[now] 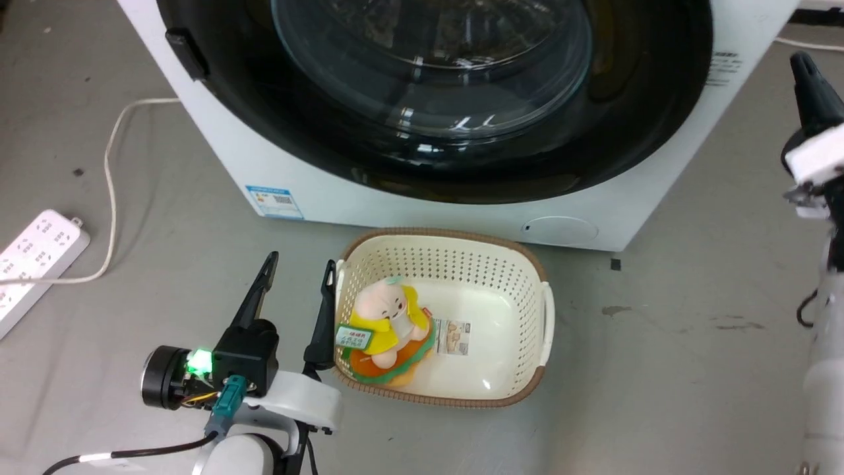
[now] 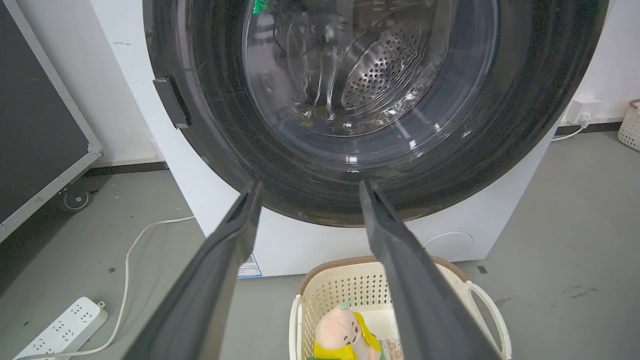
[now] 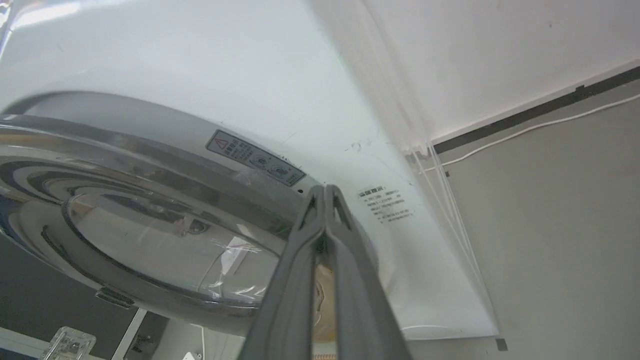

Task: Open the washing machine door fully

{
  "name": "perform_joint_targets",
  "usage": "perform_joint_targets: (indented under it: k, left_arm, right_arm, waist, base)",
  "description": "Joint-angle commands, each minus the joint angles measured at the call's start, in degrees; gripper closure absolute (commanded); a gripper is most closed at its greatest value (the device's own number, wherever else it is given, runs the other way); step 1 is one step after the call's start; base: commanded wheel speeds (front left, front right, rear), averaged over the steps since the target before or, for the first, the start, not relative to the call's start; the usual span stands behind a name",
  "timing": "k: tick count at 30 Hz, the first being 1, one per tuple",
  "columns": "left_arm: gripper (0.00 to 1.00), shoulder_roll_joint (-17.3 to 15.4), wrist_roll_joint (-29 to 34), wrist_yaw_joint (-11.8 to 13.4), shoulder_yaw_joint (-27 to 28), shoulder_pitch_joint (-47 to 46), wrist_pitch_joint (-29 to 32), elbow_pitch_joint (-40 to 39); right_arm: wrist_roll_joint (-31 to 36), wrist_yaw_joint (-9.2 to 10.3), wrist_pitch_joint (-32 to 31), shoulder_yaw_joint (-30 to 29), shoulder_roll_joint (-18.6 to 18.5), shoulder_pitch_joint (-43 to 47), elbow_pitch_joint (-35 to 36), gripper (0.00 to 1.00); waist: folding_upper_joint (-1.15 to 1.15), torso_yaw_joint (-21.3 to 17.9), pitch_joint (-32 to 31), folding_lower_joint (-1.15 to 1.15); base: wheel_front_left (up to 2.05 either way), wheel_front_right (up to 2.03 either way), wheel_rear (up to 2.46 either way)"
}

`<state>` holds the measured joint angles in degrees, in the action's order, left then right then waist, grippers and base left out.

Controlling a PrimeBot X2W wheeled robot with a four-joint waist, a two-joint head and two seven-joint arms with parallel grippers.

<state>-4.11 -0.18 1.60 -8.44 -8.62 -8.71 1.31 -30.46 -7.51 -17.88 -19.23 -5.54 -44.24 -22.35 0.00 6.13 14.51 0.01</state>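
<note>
Right of the washing machine (image 1: 369, 212), the right gripper (image 1: 803, 63) points up, pinched closed.

The grey floor (image 1: 692, 343) in front of me is scuffed and spotted with dark marks. On it stands the white washing machine (image 1: 264, 165), and just before its base sits a cream basket (image 1: 546, 310) with a brown rim. Off to my left lies a white power strip (image 1: 36, 254) — a white cable (image 1: 109, 178) by it loops across the floor toward the machine's side.
</note>
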Motion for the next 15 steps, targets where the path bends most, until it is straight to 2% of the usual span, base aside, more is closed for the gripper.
perform_joint_targets:
  k: [1, 4, 15]
  left_arm:
    - [0.00, -0.1, -0.2, 0.3, -0.2, -1.1, -0.6, 0.0]
    - [0.00, -0.2, -0.3, 0.4, -0.7, -1.8, -1.1, 0.1]
    - [0.00, -0.2, -0.7, 1.0, -2.3, -3.0, -2.4, 0.2]
  right_arm:
    - [-1.4, 0.00, -1.5, -1.1, -0.2, -2.9, -1.7, 1.00]
    - [-2.6, 0.01, -6.0, -3.0, -0.6, -6.9, -5.7, 1.00]
    - [-5.8, 0.01, -16.6, -10.6, -2.3, -18.0, -16.5, 1.00]
  waist:
    - [0.00, 0.5, 0.5, -0.01]
    - [0.00, 1.4, 1.5, -0.01]
    - [0.00, 3.5, 4.0, -0.01]
  base:
    - [0.00, 0.00, 0.00]
    - [0.00, 0.00, 0.00]
    - [0.00, 0.00, 0.00]
